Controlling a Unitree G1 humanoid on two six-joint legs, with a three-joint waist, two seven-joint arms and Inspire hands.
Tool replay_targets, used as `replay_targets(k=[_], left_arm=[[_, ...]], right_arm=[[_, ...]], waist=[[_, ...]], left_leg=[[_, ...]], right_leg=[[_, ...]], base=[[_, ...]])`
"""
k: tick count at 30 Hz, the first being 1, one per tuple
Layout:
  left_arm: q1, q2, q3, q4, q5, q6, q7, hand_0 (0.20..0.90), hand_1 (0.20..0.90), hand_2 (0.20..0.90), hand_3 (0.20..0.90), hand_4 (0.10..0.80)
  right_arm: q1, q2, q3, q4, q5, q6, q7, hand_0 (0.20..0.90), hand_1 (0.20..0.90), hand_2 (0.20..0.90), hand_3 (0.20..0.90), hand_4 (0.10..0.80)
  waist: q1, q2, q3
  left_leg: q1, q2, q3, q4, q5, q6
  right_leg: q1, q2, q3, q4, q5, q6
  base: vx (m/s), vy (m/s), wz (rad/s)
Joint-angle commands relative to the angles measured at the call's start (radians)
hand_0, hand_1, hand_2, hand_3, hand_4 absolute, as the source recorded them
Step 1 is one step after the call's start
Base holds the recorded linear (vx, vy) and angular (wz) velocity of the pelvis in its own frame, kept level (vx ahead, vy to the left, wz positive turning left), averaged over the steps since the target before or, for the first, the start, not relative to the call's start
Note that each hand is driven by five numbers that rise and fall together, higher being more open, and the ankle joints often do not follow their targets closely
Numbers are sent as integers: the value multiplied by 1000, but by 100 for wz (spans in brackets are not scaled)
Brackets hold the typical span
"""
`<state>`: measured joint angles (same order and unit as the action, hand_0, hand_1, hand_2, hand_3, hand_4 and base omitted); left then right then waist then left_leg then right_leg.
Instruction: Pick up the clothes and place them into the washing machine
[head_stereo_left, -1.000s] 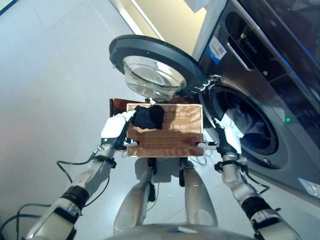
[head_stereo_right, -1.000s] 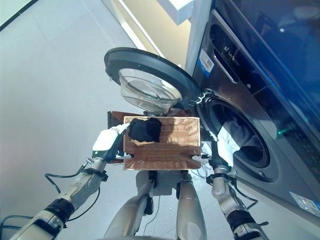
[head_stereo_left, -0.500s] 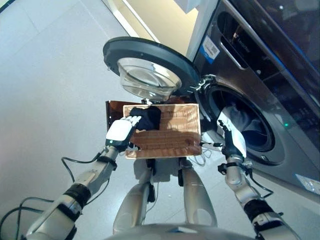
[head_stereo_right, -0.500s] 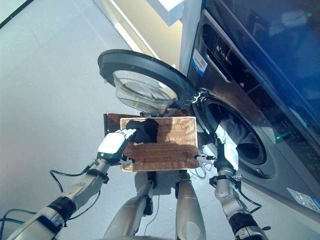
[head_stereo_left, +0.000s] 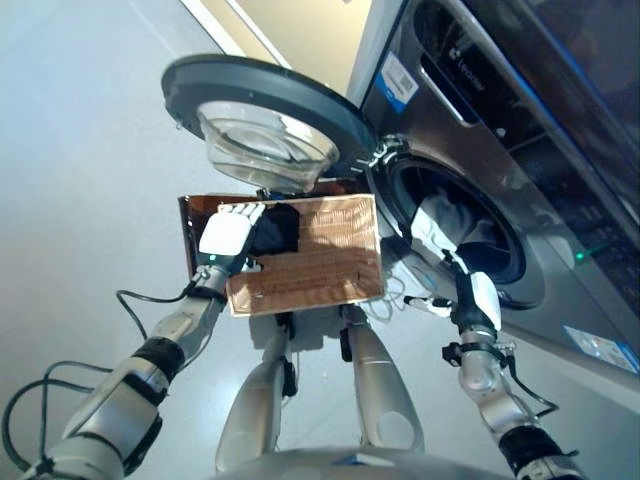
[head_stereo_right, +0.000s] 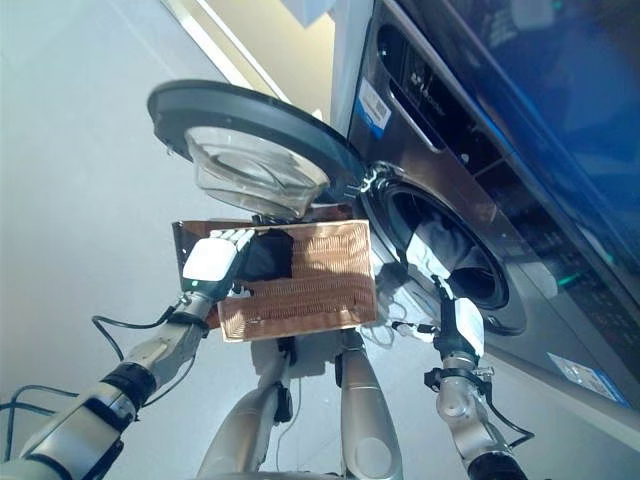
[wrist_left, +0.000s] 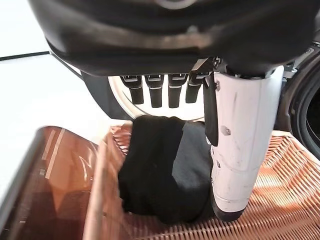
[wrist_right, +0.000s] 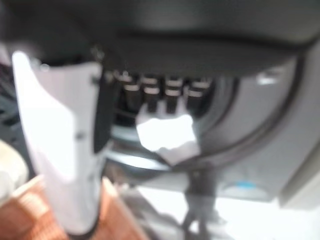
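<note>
Left eye view: wicker basket (head_stereo_left: 320, 260) at centre holds one black garment (head_stereo_left: 272, 230) in its 10 o'clock corner. Left hand (head_stereo_left: 228, 232) hovers just at the garment's 9 o'clock side, fingers straight, gripping nothing; left wrist view confirms the fingers extended above the cloth. Washing machine (head_stereo_left: 520, 130) at 2 o'clock, door (head_stereo_left: 255, 110) swung open at 11 o'clock; drum (head_stereo_left: 455, 225) already contains light and dark clothes (head_stereo_left: 435, 222). Right hand (head_stereo_left: 478, 300) at 4 o'clock near the drum rim, fingers relaxed and empty.

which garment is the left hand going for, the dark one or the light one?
The black garment in the wicker basket: the left hand hovers right over it, fingers straight. The light clothes already lie inside the washing machine drum, by the right hand.
</note>
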<state>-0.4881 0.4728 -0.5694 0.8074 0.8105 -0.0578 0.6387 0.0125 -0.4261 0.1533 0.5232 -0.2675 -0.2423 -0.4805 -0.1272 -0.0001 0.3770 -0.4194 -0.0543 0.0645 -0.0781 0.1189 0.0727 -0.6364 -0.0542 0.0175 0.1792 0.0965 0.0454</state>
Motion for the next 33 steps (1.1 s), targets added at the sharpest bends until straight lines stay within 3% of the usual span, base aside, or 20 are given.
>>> replay_targets(k=[1, 33], left_arm=[[-38, 8, 25, 14, -13, 13, 98, 900, 900, 900, 900, 800], [-160, 41, 28, 127, -133, 25, 124, 900, 900, 900, 900, 800]], right_arm=[[89, -88, -60, -114, -10, -54, -25, 900, 900, 900, 900, 800], [133, -197, -126, -327, 26, -86, -18, 900, 900, 900, 900, 800]], waist=[[6, 3, 0], [-22, -49, 141]], left_leg=[[-8, 5, -36, -9, -32, -81], [-79, 17, -35, -9, 6, -94]], right_leg=[[-33, 44, -42, 8, -16, 3], [-125, 52, -50, 40, 3, -2]], base=[[-6, -7, -11], [-12, -4, -1]])
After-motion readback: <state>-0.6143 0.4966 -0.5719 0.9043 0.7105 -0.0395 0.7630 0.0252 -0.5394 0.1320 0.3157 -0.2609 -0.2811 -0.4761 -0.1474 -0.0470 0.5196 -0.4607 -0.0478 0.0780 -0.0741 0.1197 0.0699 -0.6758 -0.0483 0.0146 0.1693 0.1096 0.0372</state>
